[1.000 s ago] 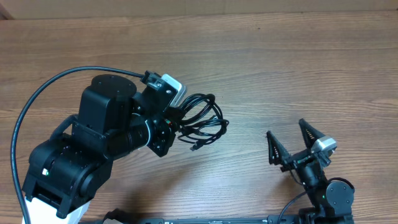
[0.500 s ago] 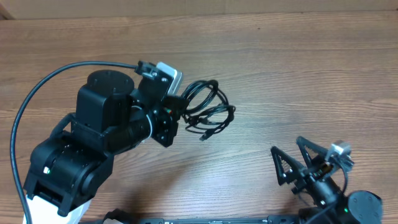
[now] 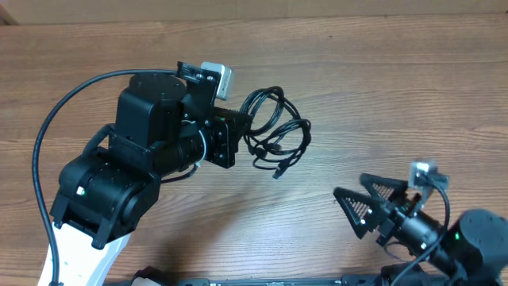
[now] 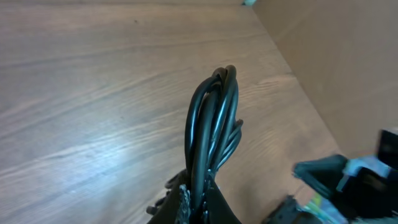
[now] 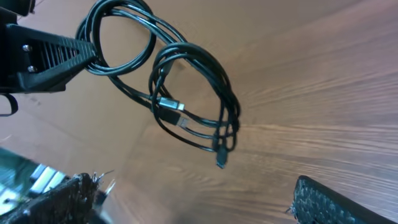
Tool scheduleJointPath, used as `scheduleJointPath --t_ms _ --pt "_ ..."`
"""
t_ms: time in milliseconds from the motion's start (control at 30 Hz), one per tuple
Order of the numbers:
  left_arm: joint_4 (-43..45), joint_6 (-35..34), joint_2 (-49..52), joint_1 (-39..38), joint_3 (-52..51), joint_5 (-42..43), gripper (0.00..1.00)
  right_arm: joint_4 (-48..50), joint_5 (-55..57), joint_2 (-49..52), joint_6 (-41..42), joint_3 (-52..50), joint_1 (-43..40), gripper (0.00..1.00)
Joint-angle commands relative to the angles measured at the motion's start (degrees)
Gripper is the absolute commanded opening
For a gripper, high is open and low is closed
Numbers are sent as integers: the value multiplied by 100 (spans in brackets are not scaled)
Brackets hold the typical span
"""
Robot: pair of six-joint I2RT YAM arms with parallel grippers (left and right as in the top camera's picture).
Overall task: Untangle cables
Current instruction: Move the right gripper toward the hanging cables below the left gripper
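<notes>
Right gripper (image 3: 349, 184) at near edge, jaws spread wide, holding nothing. Left gripper (image 3: 240, 127) clamped tight on tangled bundle of thin black cables (image 3: 279, 135), well apart from right gripper. Loops stick out past its fingers, small plug end dangling, above brown wood-grain table (image 3: 397, 87).

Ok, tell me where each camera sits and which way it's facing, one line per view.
Overhead: above the table, looking straight down; both arms show, left gripper shut on the cables, right gripper open.
Left wrist: on the left arm, looking along its own fingers past the cables toward the right gripper.
Right wrist: on the right arm, looking between its spread fingers at the held cables and left gripper.
Shared: all three show the cables.
</notes>
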Motion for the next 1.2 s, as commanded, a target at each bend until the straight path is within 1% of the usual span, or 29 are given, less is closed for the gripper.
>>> scheduleJointPath --t_ms 0,100,133,300,400,500,633,733,900,1000,1033,1100,1167 --pt "37 -221 4 -33 160 308 4 118 -407 146 404 116 -42 100" --pt "66 -223 4 -33 160 485 4 164 -450 199 1215 116 -42 100" --pt "66 -225 4 -33 160 540 4 227 -553 199 1311 116 -42 100" --pt "92 -269 20 -33 160 538 4 610 -1027 199 1294 116 -42 100" --pt "105 -289 74 -33 160 540 4 704 -1086 199 1294 116 -42 100" --pt "160 -483 166 -33 160 568 4 708 -1088 199 1296 116 -42 94" --pt "350 -754 319 -50 160 789 4 723 -1088 199 1294 116 -42 91" --pt "522 -758 470 -195 160 1010 4 756 -1067 203 1294 114 -42 90" --pt "898 -791 719 -595 160 1056 4 852 -1016 203 1292 114 -42 90" --pt "1257 -863 868 -894 160 1054 4 800 -776 203 1294 114 -42 86" --pt "1290 -863 885 -931 160 1051 4 765 -686 203 1294 114 -42 85" --pt "1344 -866 905 -992 160 1049 4 667 -407 203 1296 114 -42 80" --pt "1397 -863 907 -1034 160 1049 4 638 -289 205 1296 114 -42 78"
